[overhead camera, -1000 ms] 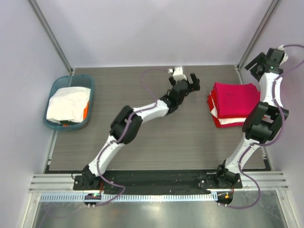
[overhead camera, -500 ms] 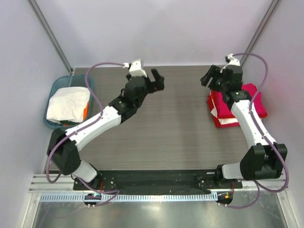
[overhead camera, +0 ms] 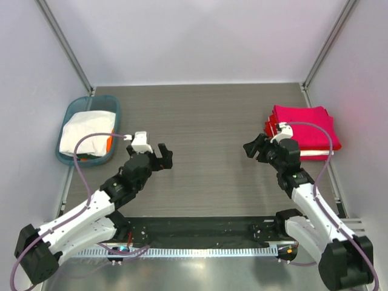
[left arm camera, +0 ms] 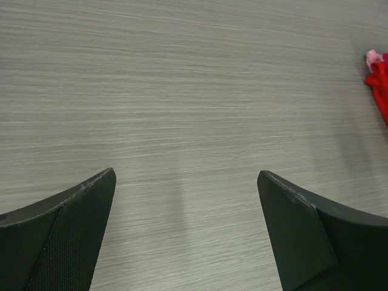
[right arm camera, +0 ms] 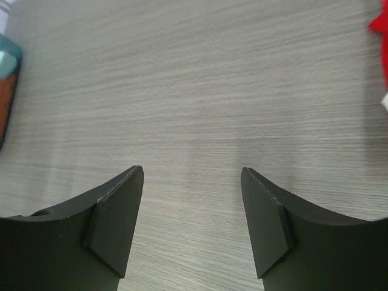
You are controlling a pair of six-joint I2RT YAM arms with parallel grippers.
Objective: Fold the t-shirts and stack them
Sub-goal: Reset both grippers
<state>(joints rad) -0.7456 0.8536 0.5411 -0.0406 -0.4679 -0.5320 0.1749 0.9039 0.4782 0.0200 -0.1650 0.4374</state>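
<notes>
A stack of folded t-shirts (overhead camera: 303, 130), magenta-pink on top of red ones with a white edge, lies at the table's right side. Its red edge shows in the left wrist view (left arm camera: 379, 82) and in the right wrist view (right arm camera: 381, 30). A white t-shirt (overhead camera: 86, 133) lies crumpled in the teal basket (overhead camera: 113, 109) at the left. My left gripper (overhead camera: 162, 156) is open and empty over bare table, left of centre. My right gripper (overhead camera: 253, 149) is open and empty, just left of the stack. Both wrist views show spread jaws over bare tabletop.
The teal basket also holds something orange (overhead camera: 109, 143); its edge shows in the right wrist view (right arm camera: 6, 91). Grey wood-grain tabletop (overhead camera: 206, 121) spans between basket and stack. Frame posts stand at the back corners. The metal rail (overhead camera: 200, 229) runs along the near edge.
Both arms have pulled back from the far side toward the near edge. The left gripper moved from the back centre to left of centre; the right gripper came down off the stack area.
</notes>
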